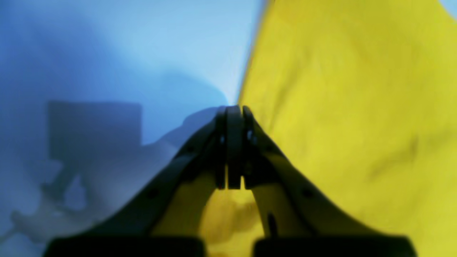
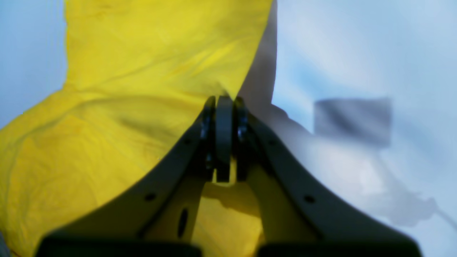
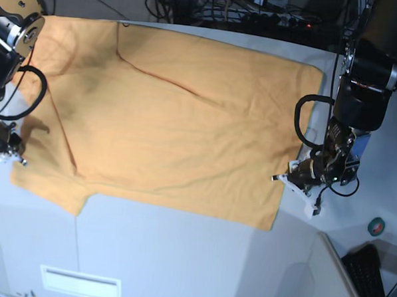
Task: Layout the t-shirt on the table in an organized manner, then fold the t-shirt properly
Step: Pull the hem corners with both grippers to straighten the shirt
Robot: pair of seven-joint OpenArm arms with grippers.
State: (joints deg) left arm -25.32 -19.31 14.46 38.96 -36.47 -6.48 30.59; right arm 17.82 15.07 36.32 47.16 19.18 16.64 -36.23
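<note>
The orange t-shirt [image 3: 173,120] lies spread flat on the white table [image 3: 179,254], one sleeve at the near left. My left gripper [image 3: 281,179] is at the shirt's right edge, low on the table. In the left wrist view its fingers [image 1: 234,109] are pressed together on the edge of the t-shirt [image 1: 350,107], which looks yellow here. My right gripper [image 3: 15,157] is at the shirt's left edge near the sleeve. In the right wrist view it [image 2: 224,100] is shut, with the cloth [image 2: 142,71] under and between the fingers.
A keyboard [image 3: 371,277] and a small round red and green object [image 3: 377,226] sit off the table's near right corner. Cables and equipment [image 3: 259,5] run behind the far edge. A thin dark seam [image 3: 76,238] crosses the bare table in front of the shirt.
</note>
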